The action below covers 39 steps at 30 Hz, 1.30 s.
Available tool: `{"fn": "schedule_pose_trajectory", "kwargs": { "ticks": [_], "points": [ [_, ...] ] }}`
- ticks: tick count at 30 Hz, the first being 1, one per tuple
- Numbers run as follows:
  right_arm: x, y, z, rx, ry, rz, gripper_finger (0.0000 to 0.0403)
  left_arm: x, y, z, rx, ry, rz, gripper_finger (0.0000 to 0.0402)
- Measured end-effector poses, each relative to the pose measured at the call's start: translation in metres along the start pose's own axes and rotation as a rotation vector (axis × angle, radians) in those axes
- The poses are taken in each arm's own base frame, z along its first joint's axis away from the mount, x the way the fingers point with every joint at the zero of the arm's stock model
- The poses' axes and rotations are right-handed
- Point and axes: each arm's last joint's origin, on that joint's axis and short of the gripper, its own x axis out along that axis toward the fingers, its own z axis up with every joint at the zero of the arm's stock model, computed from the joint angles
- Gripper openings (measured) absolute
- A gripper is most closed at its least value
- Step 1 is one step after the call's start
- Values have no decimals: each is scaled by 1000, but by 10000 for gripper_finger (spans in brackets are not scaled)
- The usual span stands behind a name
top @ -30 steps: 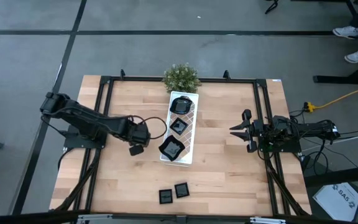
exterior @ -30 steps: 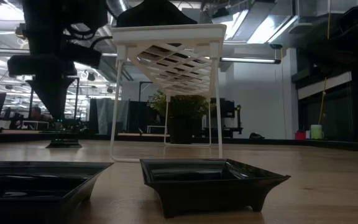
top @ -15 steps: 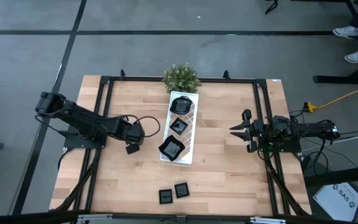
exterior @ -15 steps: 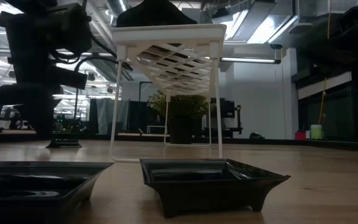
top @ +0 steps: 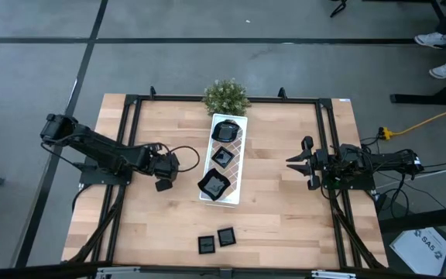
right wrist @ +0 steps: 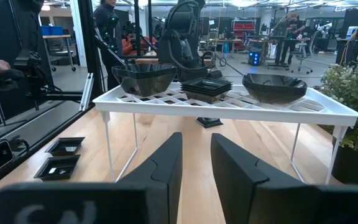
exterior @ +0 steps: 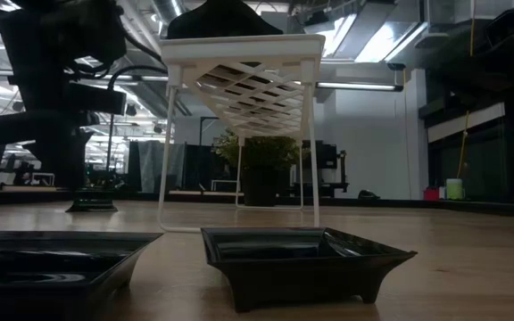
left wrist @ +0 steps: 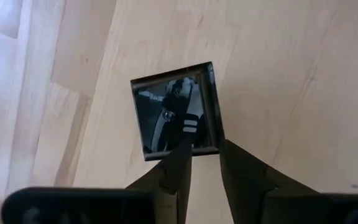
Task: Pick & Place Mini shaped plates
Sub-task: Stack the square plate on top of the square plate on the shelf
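A small square black mini plate (left wrist: 166, 115) lies on the wood left of the white lattice tray (top: 237, 147). My left gripper (left wrist: 205, 147) comes down on it from above and is still part open at its rim. In the low view the same plate (exterior: 92, 204) rests flat on the table under the dark arm. The raised tray carries two black bowls and a stack of square plates (top: 223, 156). Two more square plates (top: 216, 241) sit near the table's near edge. At the table's right side my right gripper (top: 294, 162) waits, level and open, with nothing between its fingers. My left gripper is at the plate's rim beside one corner (left wrist: 215, 138). One finger (left wrist: 180, 160) stands over the inside of the dish and the other (left wrist: 238, 167) outside it. The fingers point steeply down. The plate sits flat on the table.
A small green potted plant (top: 225, 97) stands at the tray's far end. The tray is on thin white legs (exterior: 166, 152), with room beneath it. A black frame (top: 130, 124) runs round the table. Bare wood lies between the tray and my right gripper.
My left gripper has drawn back toward the table's left edge and sunk a little, tipping as it went. The square plate under it stays flat in the same spot on the table.
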Motion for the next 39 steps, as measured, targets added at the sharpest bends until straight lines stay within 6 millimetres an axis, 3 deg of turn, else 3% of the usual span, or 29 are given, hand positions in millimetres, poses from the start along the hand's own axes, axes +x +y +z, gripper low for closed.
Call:
{"fn": "schedule_pose_trajectory", "kwargs": {
  "ticks": [39],
  "points": [
    [0,0,0,0,0,0,85,17,-6,1,40,59,57,75]
  ]
}}
